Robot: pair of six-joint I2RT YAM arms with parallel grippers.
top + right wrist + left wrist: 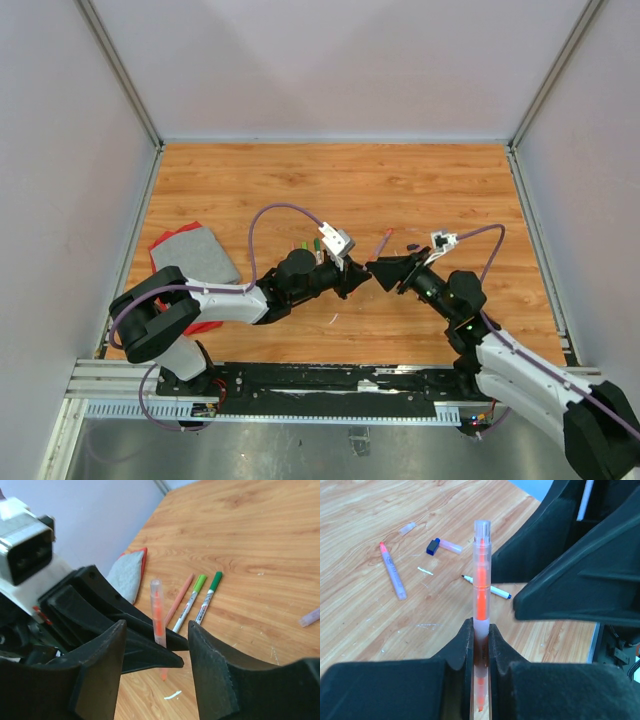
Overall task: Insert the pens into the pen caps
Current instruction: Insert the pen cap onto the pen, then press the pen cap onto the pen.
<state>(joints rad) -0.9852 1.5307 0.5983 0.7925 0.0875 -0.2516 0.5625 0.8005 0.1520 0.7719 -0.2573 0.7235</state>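
Visibly, one clamped orange pen (481, 580), two green pens (188, 605)

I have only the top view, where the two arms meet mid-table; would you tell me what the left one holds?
Observer: The left jaws are shut on an orange pen, which stands upright between them.
Operator: Thank you. Is a cap on it?
Observer: Yes, a clear cap appears to be seated over its tip.
Operator: Are the right jaws gripping it too?
Observer: No, the right jaws stand open on either side of the pen and do not touch it.
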